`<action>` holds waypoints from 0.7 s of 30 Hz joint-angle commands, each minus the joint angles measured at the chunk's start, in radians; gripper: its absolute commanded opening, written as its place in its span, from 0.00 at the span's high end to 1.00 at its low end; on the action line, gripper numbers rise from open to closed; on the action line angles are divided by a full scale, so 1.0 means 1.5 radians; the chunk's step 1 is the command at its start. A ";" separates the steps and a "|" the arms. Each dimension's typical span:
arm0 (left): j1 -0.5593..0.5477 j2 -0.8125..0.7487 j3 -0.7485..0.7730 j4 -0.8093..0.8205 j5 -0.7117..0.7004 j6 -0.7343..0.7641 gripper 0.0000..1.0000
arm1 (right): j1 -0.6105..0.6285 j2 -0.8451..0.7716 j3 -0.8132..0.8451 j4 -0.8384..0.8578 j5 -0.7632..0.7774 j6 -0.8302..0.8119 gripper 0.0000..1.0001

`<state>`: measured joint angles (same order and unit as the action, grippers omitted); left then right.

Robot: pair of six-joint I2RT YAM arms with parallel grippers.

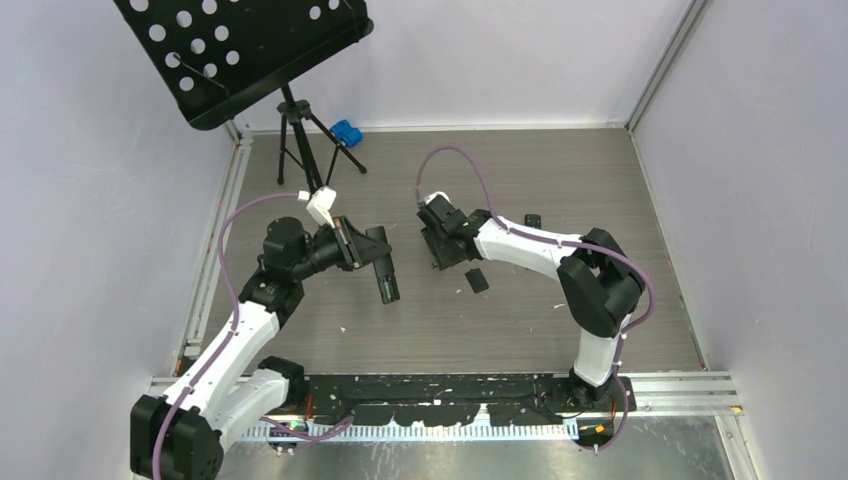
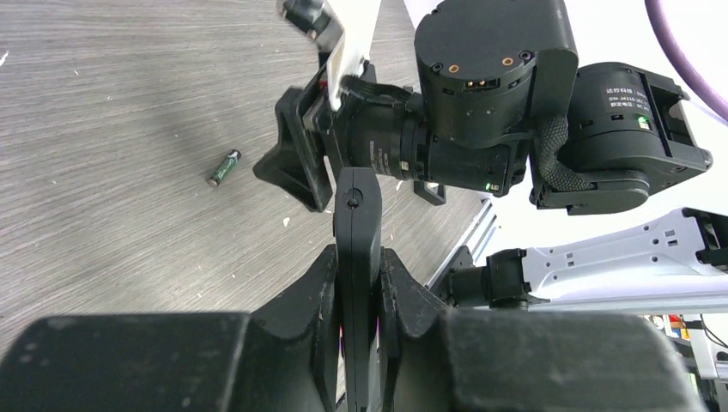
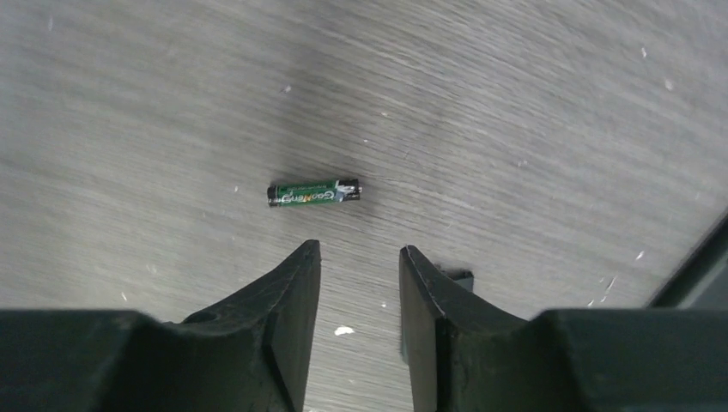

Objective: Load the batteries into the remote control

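My left gripper (image 1: pixel 372 252) is shut on the black remote control (image 1: pixel 386 278) and holds it above the table. In the left wrist view the remote control (image 2: pixel 358 206) stands edge-on, pinched between the left gripper's (image 2: pixel 359 257) two fingers. One of the batteries, a dark green cell (image 3: pixel 313 192), lies flat on the table just beyond my right gripper (image 3: pixel 359 257), which hangs open above it with nothing between its fingers. The same green battery (image 2: pixel 224 167) shows left of the right gripper (image 2: pixel 300 163) in the left wrist view. Another battery is in view in the remote control's open compartment.
A small flat black cover (image 1: pixel 477 281) lies on the table right of the remote. Another small dark piece (image 1: pixel 533 220) sits further right. A black music stand (image 1: pixel 240 50) on a tripod and a blue object (image 1: pixel 346 131) are at the back left.
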<state>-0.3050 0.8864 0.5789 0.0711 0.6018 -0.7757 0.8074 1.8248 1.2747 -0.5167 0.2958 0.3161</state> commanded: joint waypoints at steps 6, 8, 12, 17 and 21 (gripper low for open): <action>0.033 0.018 0.037 0.040 0.039 -0.023 1.00 | -0.035 0.079 0.112 -0.088 -0.158 -0.330 0.38; 0.045 0.020 0.035 0.051 0.052 -0.037 1.00 | -0.041 0.095 0.129 -0.101 -0.166 -0.351 0.37; 0.063 0.024 0.034 0.063 0.074 -0.057 1.00 | -0.046 0.127 0.160 -0.113 -0.172 -0.404 0.37; 0.074 0.031 0.038 0.076 0.093 -0.074 1.00 | -0.068 0.175 0.204 -0.141 -0.210 -0.439 0.39; 0.077 0.036 0.041 0.076 0.094 -0.077 1.00 | -0.071 0.204 0.231 -0.154 -0.268 -0.458 0.41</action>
<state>-0.1978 0.9344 0.5907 0.1234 0.7052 -0.8726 0.7067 2.0922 1.5631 -0.7124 -0.0059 -0.3065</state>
